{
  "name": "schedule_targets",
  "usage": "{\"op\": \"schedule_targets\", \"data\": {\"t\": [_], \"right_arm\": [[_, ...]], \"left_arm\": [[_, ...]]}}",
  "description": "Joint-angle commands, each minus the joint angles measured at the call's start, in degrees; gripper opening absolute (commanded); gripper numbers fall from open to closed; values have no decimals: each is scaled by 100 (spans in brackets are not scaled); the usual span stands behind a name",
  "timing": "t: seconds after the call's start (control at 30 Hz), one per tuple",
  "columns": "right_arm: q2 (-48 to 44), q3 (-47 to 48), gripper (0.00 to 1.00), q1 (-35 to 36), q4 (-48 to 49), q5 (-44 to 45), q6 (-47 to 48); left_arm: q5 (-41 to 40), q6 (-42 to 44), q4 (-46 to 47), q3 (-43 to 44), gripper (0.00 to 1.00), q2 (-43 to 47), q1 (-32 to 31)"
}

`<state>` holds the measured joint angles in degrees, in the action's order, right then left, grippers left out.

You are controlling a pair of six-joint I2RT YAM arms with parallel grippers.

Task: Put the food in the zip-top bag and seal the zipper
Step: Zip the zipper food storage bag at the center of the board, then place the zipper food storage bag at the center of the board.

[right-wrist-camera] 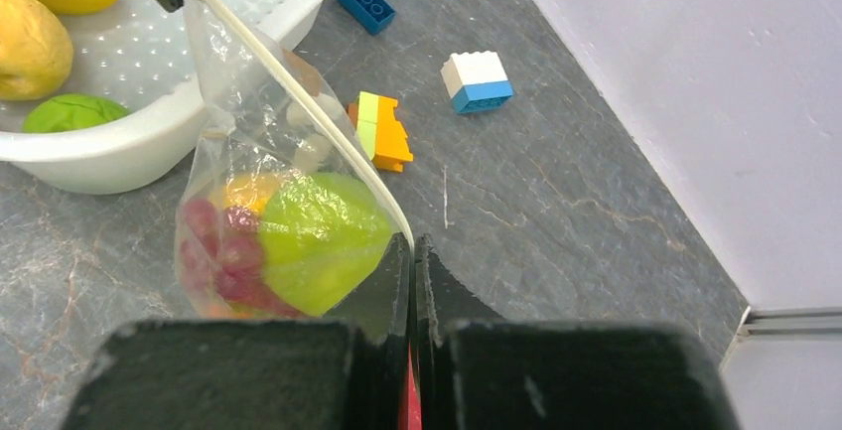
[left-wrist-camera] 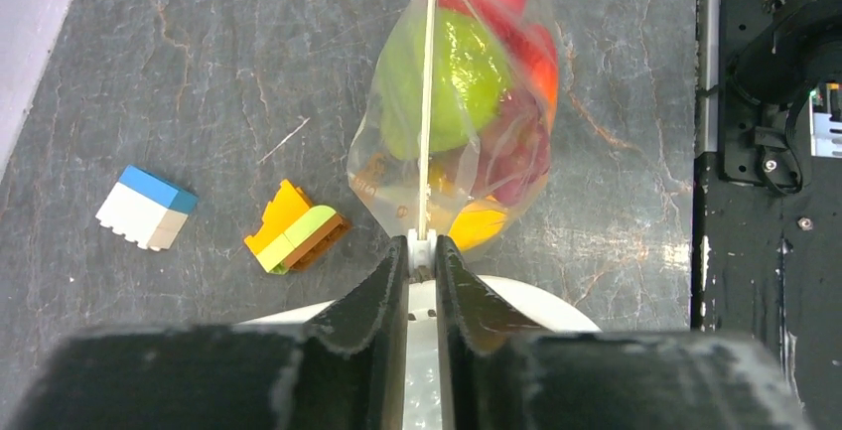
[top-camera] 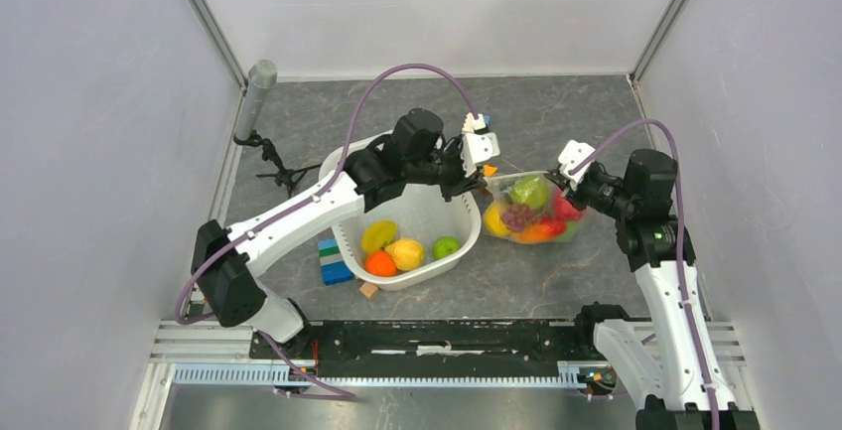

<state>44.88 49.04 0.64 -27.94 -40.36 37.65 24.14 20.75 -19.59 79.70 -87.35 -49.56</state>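
Grey counter (top-camera: pixel 556 271): left jaws and right jaws pinch opposite zipper (left-wrist-camera: pixel 428 102) ends of a zip-top bag (top-camera: pixel 531 210) of toy fruit (left-wrist-camera: pixel 447 82).

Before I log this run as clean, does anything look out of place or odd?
The left gripper and right gripper pinch the zipper ends as if sealing, yet four fruits lie in the white tub, outside the zip-top bag. Building blocks lie scattered nearby.
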Motion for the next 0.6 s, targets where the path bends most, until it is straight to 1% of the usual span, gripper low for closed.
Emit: {"op": "schedule_targets", "data": {"t": [0.0, 0.07, 0.1, 0.17, 0.2, 0.3, 0.37, 0.43, 0.47, 0.53, 0.57], "right_arm": [[-168, -45, 0, -100, 797, 864, -252], [-212, -93, 0, -99, 940, 1074, -366], [-214, -103, 0, -100, 1019, 1222, -468], [-211, -114, 0, -99, 1217, 1544, -700], [-210, -114, 0, -95, 1334, 1697, -794], [-149, -76, 0, -96, 1707, 2381, -1237], [-21, 13, 1, -94, 1956, 2806, -1386], [224, 210, 1, -94, 2014, 3334, -1383], [336, 324, 1, -94, 1938, 3462, -1368], [490, 446, 1, -92, 1729, 3214, -1290], [527, 386, 2, -94, 1648, 2829, -1270]], "left_arm": [[-153, -403, 118, -194, 34, 332, 111], [-125, -552, 281, -291, 42, 415, 138], [-112, -640, 399, -369, 52, 490, 148], [-85, -834, 693, -550, 67, 663, 181], [-85, -924, 856, -640, 72, 770, 196], [-95, -1141, 1233, -945, 82, 1073, 249], [-134, -1237, 1391, -1130, 91, 1287, 286], [-267, -1327, 1545, -1320, 96, 1511, 330], [-357, -1358, 1601, -1415, 98, 1604, 354], [-525, -1395, 1671, -1575, 100, 1801, 398], [-599, -1407, 1710, -1661, 100, 1876, 418]]}}
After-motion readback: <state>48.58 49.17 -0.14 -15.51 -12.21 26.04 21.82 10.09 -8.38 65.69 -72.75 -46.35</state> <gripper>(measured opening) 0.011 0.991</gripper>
